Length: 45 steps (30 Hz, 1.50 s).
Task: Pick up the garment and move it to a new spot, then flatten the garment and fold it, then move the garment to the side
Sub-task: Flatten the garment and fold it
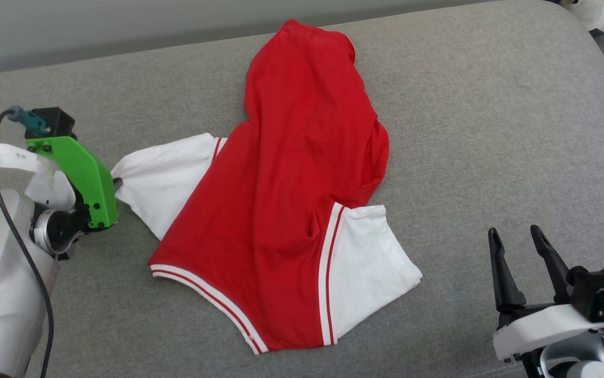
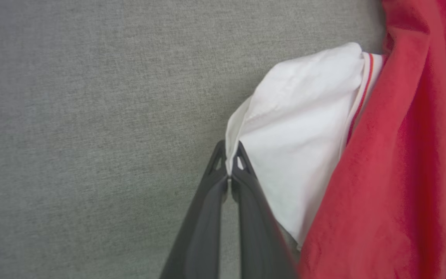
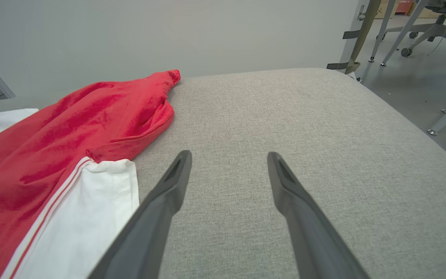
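The garment (image 1: 286,199), red with white sleeves and striped trim, lies spread on the grey cushioned surface (image 1: 491,131), its print hidden. My left gripper (image 1: 117,184) is at the tip of the garment's left white sleeve (image 1: 160,178). In the left wrist view the left gripper (image 2: 230,162) is shut, pinching the edge of that white sleeve (image 2: 300,128). My right gripper (image 1: 517,239) stands open at the lower right, apart from the other white sleeve (image 1: 370,257). In the right wrist view its fingers (image 3: 168,190) spread over bare cushion, the garment (image 3: 71,128) to their left.
The cushion's rounded far right corner (image 3: 347,77) drops off to a floor with chair legs (image 3: 420,38). A pale wall (image 3: 168,31) runs behind the surface. Bare cushion stretches to the right of the garment.
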### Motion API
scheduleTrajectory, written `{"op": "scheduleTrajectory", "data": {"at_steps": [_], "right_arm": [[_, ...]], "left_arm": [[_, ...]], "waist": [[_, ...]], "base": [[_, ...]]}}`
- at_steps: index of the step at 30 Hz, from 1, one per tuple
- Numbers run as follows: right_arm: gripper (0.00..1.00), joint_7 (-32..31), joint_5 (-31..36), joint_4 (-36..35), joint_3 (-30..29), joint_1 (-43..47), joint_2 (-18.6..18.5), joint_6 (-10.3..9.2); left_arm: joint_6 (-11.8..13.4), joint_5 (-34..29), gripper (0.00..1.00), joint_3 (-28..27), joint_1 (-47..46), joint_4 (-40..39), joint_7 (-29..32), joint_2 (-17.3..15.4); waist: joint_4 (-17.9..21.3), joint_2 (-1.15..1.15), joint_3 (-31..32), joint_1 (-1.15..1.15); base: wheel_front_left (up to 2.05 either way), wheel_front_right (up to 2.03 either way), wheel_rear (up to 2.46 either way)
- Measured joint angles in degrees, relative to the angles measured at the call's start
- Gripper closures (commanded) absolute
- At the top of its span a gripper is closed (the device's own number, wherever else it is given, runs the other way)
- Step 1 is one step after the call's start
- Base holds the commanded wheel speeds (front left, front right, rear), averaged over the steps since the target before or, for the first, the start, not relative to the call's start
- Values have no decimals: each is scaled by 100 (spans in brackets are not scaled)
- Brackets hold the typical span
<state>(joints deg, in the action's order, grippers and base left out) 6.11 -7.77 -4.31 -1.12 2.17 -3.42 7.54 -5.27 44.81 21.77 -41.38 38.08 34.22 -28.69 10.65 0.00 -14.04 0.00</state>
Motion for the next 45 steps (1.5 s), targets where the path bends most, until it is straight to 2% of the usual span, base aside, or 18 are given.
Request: {"op": "scheduleTrajectory", "data": {"at_steps": [3, 8, 16, 19, 22, 27, 34, 45], "right_arm": [[0, -221, -4, 2, 29, 45, -94, 0], [0, -799, -136, -4, 210, 158, -385, 0], [0, -2374, -687, -105, 598, 238, -1093, 0], [0, -2956, -982, -132, 704, 221, -1254, 0], [0, -3546, -1124, -137, 815, 130, -1437, 0], [0, -4497, -1357, -100, 870, -181, -1464, -1], [0, -5244, -1152, 168, 956, -491, -1423, -1], [0, -5281, -805, 681, 1132, -714, -1323, -1]], "left_arm": [[86, 53, 100, -119, 240, -153, -97, -123], [387, 169, 100, -348, 832, -721, -248, -272], [1311, 430, 100, -705, 2392, -2637, -267, -430], [1634, 464, 100, -758, 2947, -3415, -219, -447], [1869, 512, 100, -791, 3354, -4035, -164, -447], [2176, 525, 100, -788, 3813, -4743, -132, -421], [2345, 514, 100, -633, 4015, -5220, -132, -304], [2366, 368, 100, -442, 3952, -5367, -140, -198]], "waist": [[-64, 0, 144, 0], [-220, 0, 393, 0], [-643, 0, 703, 0], [-822, 0, 767, 0], [-994, 0, 806, 0], [-1233, 0, 837, 0], [-1465, 0, 802, 0], [-1678, 0, 501, 0]], "base": [[0, 0, 0], [0, 0, 0], [0, 0, 0], [0, 0, 0], [0, 0, 0], [0, 0, 0], [0, 0, 0], [0, 0, 0]]}}
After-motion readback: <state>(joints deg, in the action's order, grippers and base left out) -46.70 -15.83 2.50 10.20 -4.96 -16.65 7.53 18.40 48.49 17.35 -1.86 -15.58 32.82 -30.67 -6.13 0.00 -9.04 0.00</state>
